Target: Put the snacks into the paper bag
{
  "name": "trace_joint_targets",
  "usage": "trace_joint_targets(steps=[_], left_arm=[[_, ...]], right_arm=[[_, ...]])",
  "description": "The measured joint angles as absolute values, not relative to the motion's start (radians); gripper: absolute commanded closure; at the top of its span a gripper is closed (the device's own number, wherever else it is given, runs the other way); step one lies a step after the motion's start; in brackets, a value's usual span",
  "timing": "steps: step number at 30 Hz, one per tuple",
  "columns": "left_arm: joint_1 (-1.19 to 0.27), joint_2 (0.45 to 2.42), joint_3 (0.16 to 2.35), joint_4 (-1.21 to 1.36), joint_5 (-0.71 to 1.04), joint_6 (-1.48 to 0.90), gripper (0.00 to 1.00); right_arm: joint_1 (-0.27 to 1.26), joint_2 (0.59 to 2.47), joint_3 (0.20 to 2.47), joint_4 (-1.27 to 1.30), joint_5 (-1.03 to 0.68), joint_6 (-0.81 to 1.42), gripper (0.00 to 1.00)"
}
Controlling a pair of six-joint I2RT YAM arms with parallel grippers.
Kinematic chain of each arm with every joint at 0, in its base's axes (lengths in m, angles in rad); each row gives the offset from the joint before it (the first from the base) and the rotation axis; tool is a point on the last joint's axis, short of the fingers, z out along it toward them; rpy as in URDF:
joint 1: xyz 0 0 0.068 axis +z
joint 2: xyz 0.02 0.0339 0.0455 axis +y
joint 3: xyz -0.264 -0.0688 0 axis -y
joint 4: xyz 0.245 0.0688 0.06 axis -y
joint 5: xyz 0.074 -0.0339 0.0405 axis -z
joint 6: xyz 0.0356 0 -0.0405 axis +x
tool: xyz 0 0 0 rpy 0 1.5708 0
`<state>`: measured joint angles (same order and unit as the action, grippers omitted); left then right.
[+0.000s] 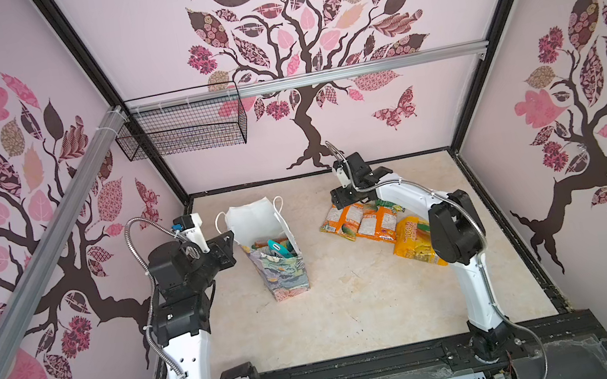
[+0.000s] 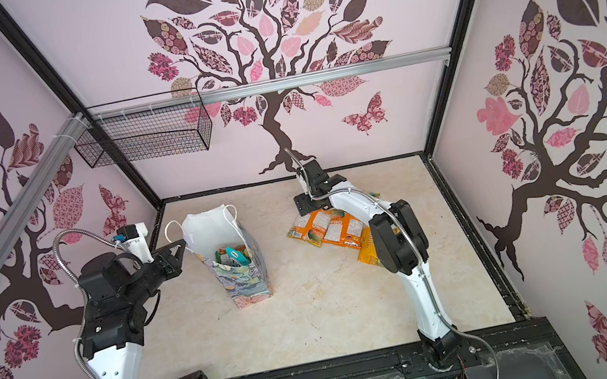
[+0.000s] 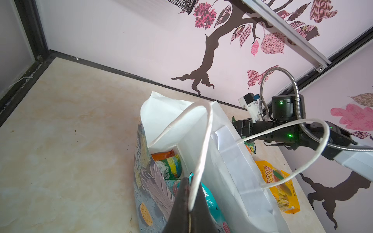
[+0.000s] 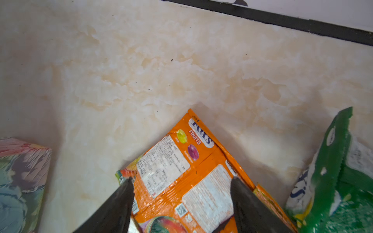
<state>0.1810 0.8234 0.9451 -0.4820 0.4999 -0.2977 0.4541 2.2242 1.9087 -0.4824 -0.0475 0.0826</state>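
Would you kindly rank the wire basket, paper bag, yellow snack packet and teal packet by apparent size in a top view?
Largest, alike and unranked: wire basket, paper bag.
Then yellow snack packet, partly behind the right arm.
Smallest: teal packet in the bag.

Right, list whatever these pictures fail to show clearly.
- Snacks in the paper bag: count unknown; the bag's walls hide the lower ones in both top views and the left wrist view.
- Yellow packet: partly behind the right arm's elbow in both top views.
- Green packet: cut off by the right wrist view's edge.
- Right gripper: jaws stand apart over the orange packet in the right wrist view; contact unclear.
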Motion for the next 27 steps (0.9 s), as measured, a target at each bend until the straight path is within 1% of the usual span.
trace_joint_targets(steps=[10,18,21,27], left_arm=[[0.181,0.826,0.945,-0.488,0.5,-0.297,1.0],[0.181,0.832,0.945,-0.488,0.502,-0.297,1.0],[0.181,0.832,0.945,-0.488,0.502,-0.297,1.0],[0.181,0.832,0.945,-0.488,0.502,-0.296,1.0]], right_arm=[[0.467,2.325,1.996,-0.527,-0.058,0.079,0.2],[0.471,2.372,1.998,-0.544,-0.084,0.071,0.2],[0.474,2.372,1.987,-0.534,-0.094,0.067,0.2],[0.498,2.342,1.891,-0.453,-0.113,0.054,0.21]])
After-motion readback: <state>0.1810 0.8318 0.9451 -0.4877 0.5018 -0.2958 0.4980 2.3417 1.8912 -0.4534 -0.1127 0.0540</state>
